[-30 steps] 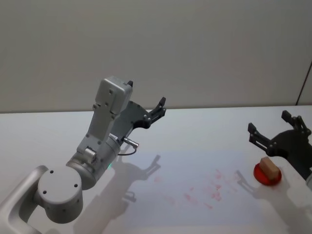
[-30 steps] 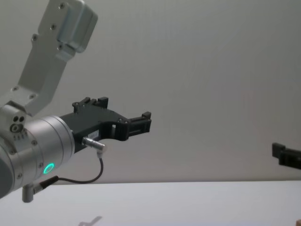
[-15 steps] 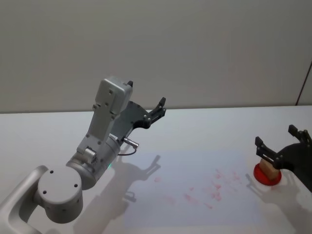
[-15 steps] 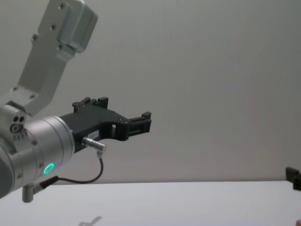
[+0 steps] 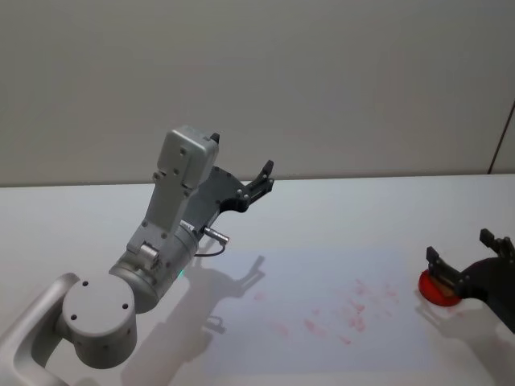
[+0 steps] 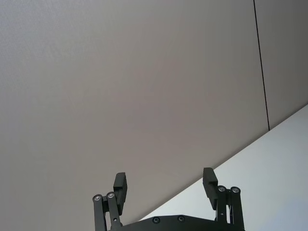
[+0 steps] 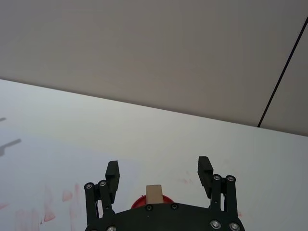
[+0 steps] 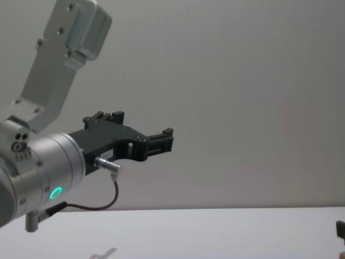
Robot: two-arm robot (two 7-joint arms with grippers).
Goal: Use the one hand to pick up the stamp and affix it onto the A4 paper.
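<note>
The stamp [image 7: 154,194], a small light-brown wooden block, stands on a round red ink pad [image 5: 435,289] at the table's right side. My right gripper [image 5: 459,247] is low over the pad and open, with its fingers [image 7: 113,172] on either side of the stamp and not touching it. In the head view the gripper's left finger partly hides the stamp. The A4 paper [image 5: 322,310] lies flat in the middle of the table and carries several red stamp marks [image 5: 354,310]. My left gripper [image 5: 264,177] is held high over the left of the table, open and holding nothing.
The white table [image 5: 338,217] runs back to a plain grey wall. My left arm's big grey joint [image 5: 98,318] stands at the near left and casts a shadow on the paper's left part. The red pad sits close to the table's right edge.
My right gripper has come down and towards me over the red pad, so its fingers now flank the stamp and its left finger partly covers it in the head view. The left arm has not moved.
</note>
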